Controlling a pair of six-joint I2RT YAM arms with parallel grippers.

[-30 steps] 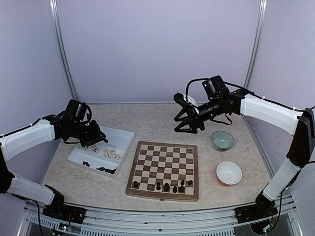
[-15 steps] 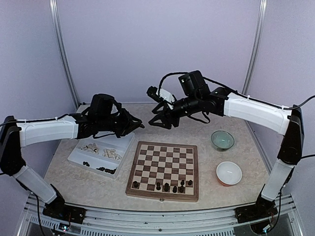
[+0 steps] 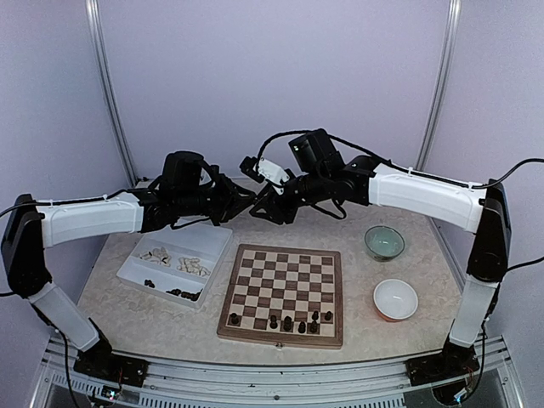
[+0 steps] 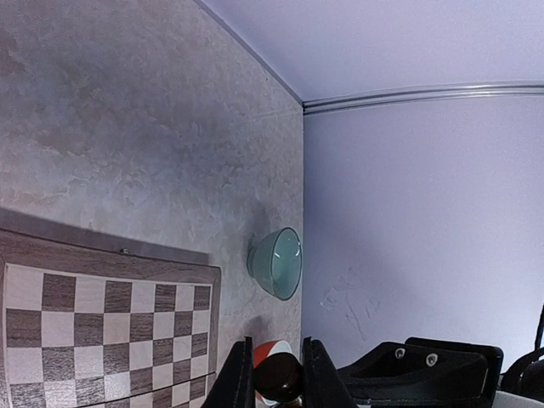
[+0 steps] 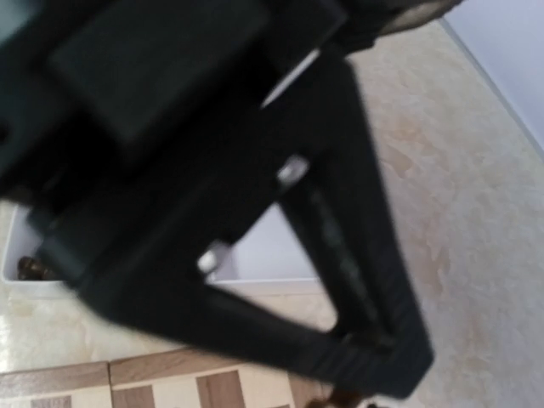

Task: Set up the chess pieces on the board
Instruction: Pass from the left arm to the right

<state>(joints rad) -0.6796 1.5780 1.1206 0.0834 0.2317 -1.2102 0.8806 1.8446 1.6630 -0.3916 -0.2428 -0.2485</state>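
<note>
My left gripper [image 3: 247, 200] hangs in the air behind the board [image 3: 283, 249], shut on a dark chess piece [image 4: 279, 384] that shows between its fingers [image 4: 240, 378] in the left wrist view. My right gripper [image 3: 259, 209] faces it tip to tip, its jaws apart, and I cannot tell whether it touches the piece. The right wrist view is filled by the blurred black body of the left gripper [image 5: 212, 170]. Several dark chess pieces [image 3: 289, 323] stand on the board's near rows. Cream pieces [image 3: 174, 259] and dark pieces [image 3: 183, 293] lie in the white tray [image 3: 214, 231].
A green bowl [image 3: 384, 242] and a red-and-white bowl [image 3: 395, 299] stand right of the board. The tray lies left of the board, under the left arm. Purple walls enclose the table on three sides.
The left gripper rose from the tray and swung right with the piece. The right gripper swung left to meet it above the table's back middle, and its jaws narrowed.
</note>
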